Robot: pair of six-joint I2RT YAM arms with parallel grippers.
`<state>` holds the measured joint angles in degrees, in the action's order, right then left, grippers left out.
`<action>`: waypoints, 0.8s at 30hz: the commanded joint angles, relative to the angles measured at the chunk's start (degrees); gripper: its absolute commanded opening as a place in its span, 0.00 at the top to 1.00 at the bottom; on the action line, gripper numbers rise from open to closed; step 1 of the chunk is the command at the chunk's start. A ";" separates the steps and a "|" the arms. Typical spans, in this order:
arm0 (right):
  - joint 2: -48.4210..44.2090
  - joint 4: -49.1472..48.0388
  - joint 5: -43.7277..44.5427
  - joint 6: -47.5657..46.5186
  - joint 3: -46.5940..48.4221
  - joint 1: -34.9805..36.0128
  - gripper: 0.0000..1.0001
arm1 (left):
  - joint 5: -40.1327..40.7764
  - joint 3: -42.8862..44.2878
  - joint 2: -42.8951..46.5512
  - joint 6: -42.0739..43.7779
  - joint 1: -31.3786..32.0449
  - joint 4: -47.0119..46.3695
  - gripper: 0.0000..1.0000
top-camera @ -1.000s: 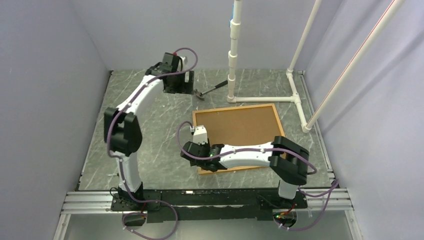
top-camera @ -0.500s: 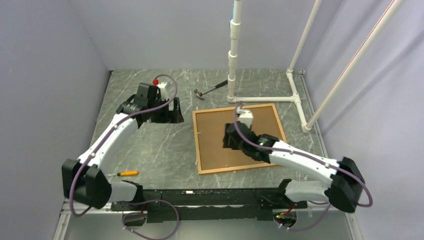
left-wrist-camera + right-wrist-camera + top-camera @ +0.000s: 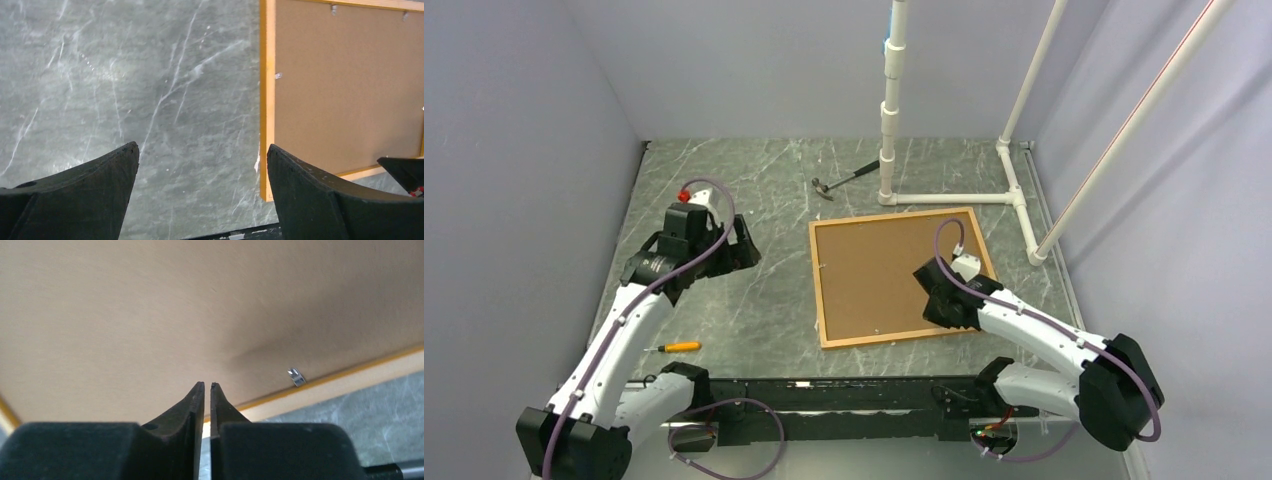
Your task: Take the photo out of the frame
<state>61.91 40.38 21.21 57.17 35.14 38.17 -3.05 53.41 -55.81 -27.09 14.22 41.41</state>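
Lying face down on the table (image 3: 764,300), the photo (image 3: 874,275) sits inside the frame (image 3: 817,285), so removal isn't done. The right gripper (image 3: 207,385), fingers together, hovers over its near-right part. The left gripper (image 3: 202,147) gapes above bare table. The clips (image 3: 296,376) possibly hold it.

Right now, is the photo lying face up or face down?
Face down: the photo shows only its plain brown back, lying flat inside the orange frame.

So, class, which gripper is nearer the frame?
Right. The right gripper, shut, is over the photo's brown back inside the frame; the left gripper hangs open above the table, off the frame's left side.
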 commanded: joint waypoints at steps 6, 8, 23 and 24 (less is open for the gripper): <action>0.77 3.42 -2.80 5.71 -4.55 -0.32 0.98 | 8.36 -4.30 4.92 -10.59 -1.93 3.95 0.00; 0.95 3.36 -3.31 5.40 -4.94 -0.29 0.98 | 9.85 -4.08 4.36 -11.13 -2.23 5.07 0.01; -7.40 4.50 -10.70 -4.72 1.09 1.83 0.70 | 18.49 -13.47 4.84 -29.27 -18.54 15.01 0.01; -7.79 3.98 -10.19 -6.30 2.22 1.82 0.64 | 18.78 -13.84 4.91 -31.29 -19.97 16.36 0.01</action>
<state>56.86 43.75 11.09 57.84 30.61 39.77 12.29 41.25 -51.59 -49.84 -1.10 52.14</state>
